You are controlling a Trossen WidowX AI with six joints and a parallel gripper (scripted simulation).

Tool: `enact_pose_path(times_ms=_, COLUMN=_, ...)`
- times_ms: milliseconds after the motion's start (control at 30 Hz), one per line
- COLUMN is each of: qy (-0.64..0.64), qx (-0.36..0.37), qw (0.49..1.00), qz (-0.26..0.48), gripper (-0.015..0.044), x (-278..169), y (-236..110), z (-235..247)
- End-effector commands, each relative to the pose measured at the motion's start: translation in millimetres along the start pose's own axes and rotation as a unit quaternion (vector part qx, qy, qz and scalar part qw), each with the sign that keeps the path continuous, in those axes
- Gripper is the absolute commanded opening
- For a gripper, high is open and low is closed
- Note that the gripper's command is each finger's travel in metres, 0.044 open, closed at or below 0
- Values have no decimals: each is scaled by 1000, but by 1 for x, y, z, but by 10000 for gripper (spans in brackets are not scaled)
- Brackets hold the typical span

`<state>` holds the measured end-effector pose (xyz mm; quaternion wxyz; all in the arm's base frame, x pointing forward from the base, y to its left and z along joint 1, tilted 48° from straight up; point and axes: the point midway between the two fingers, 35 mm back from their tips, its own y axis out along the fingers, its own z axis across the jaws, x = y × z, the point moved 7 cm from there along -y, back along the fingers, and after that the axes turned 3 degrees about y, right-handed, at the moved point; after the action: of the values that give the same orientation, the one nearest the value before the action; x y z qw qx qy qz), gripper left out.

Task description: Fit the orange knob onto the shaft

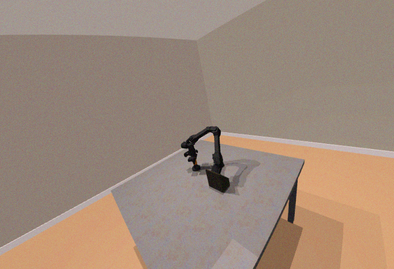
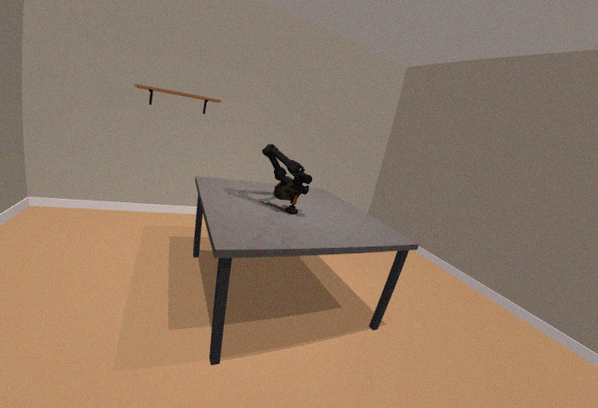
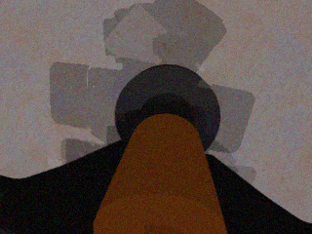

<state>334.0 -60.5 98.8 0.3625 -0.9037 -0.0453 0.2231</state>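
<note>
My gripper (image 1: 195,162) (image 2: 295,199) is shut on the orange knob (image 3: 163,202) (image 1: 196,162) (image 2: 296,198), which fills the lower middle of the wrist view between the two dark fingers. The round dark pedestal (image 3: 195,94) (image 1: 195,168) (image 2: 291,209) sits on the grey table right below the knob. The knob's far end covers the middle of the pedestal, so the D-shaped shaft is hidden. I cannot tell whether the knob touches the shaft or the pedestal.
A dark upright panel (image 1: 217,181) stands on the table (image 1: 178,215) (image 2: 260,230) in front of the arm's base (image 1: 217,163). A pale flat patch (image 1: 235,255) lies near the table's front edge. A wall shelf (image 2: 178,93) hangs far behind.
</note>
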Motion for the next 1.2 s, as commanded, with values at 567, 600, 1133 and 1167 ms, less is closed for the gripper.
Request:
enact_pose_path(times_ms=567, qy=-102, qx=-1, qw=995, qz=0, gripper=0, x=0, y=2, z=0)
enact_pose_path(times_ms=600, qy=-102, qx=-1, qw=995, qz=0, gripper=0, x=0, y=3, z=0)
enact_pose_path(times_ms=1133, qy=-176, qx=-1, qw=984, qz=0, gripper=0, x=0, y=-1, z=-1)
enact_pose_path(times_ms=1167, qy=-191, qx=-1, qw=982, qz=0, gripper=0, x=0, y=0, z=-1)
